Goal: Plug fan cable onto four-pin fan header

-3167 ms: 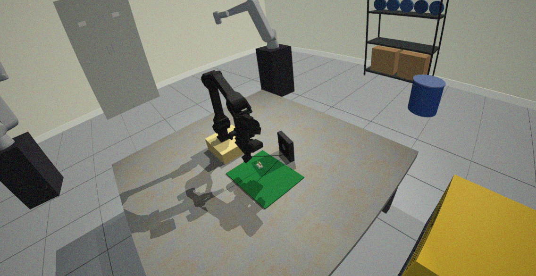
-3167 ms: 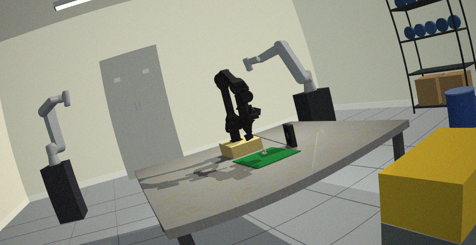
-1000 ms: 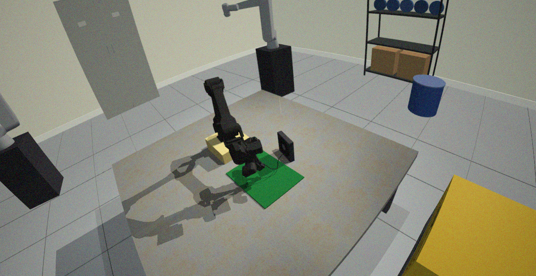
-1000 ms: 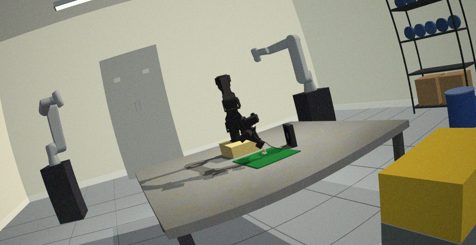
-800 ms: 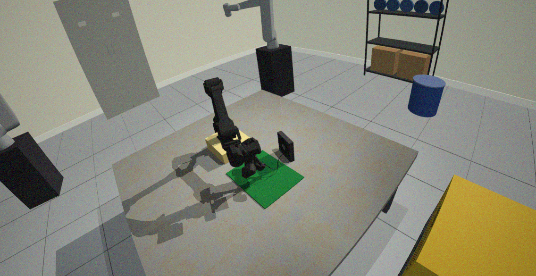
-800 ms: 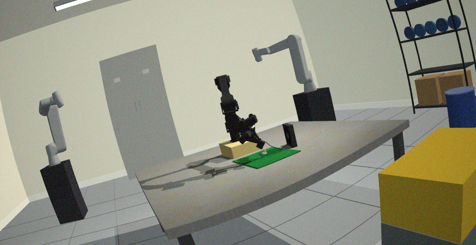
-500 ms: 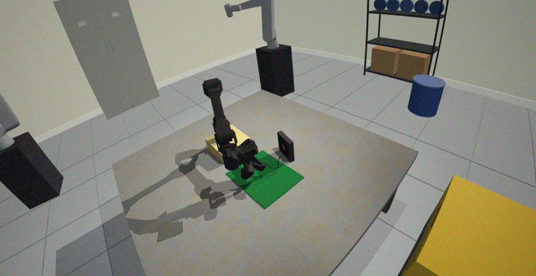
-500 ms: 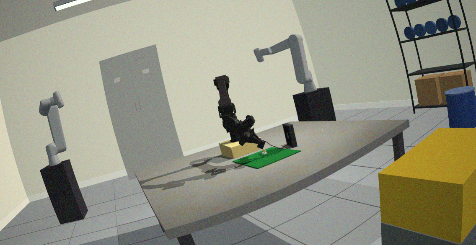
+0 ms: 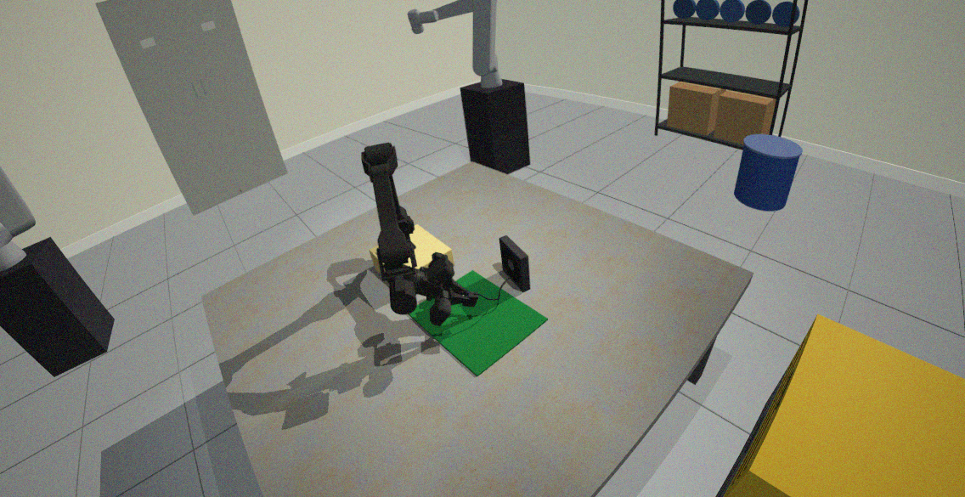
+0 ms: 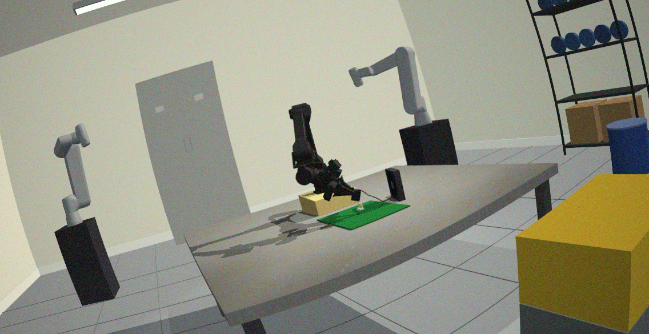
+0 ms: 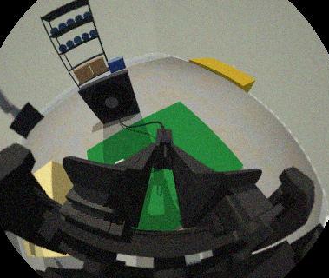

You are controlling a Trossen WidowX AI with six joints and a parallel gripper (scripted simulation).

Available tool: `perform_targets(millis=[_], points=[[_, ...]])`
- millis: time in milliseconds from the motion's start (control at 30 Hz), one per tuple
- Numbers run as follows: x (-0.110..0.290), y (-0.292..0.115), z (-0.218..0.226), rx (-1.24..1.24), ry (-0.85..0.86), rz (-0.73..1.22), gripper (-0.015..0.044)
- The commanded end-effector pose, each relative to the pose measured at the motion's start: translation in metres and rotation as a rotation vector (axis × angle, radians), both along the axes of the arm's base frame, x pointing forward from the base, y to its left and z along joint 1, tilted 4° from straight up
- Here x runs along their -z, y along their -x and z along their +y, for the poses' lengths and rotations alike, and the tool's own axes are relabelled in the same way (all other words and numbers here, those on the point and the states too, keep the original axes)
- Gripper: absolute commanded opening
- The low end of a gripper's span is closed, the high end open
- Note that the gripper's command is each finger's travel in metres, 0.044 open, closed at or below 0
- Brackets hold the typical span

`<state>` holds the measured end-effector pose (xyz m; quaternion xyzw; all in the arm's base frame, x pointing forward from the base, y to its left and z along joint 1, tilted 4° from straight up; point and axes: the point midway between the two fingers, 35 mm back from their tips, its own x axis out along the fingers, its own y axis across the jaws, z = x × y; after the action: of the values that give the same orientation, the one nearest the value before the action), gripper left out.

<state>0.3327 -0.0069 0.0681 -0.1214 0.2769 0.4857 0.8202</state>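
The green board (image 9: 479, 355) (image 10: 385, 209) (image 11: 198, 141) lies flat on the table. The small white header (image 10: 360, 207) stands on it; only a white sliver (image 11: 119, 161) shows in the wrist view, left of the fingers, and in the top view I cannot make it out. My gripper (image 9: 474, 299) (image 10: 356, 194) (image 11: 162, 147) is shut on the dark cable plug (image 11: 164, 135), low over the board and tilted. In the exterior view its tips are just above the header, with a gap. The black fan (image 9: 514, 263) (image 10: 395, 184) (image 11: 118, 96) stands upright beside the board; its cable (image 11: 152, 123) runs to the plug.
A pale yellow solid block (image 9: 431, 250) (image 10: 317, 204) (image 11: 52, 180) is under the arm's base. The table (image 9: 607, 358) (image 10: 290, 268) carries the arm, board and fan. Other grey arms, a shelf rack, a blue drum (image 9: 768, 176) and a large yellow block (image 9: 871, 412) (image 10: 576, 263) stand off the table.
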Motion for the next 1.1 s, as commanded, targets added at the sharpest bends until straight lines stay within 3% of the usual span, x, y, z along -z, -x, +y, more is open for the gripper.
perform_targets(millis=[0,1067], points=[[0.0,0.002,-0.001,0.002,-0.041,-0.035,0.0],[-0.017,0.02,-0.024,0.069,-0.326,-0.375,0.0]])
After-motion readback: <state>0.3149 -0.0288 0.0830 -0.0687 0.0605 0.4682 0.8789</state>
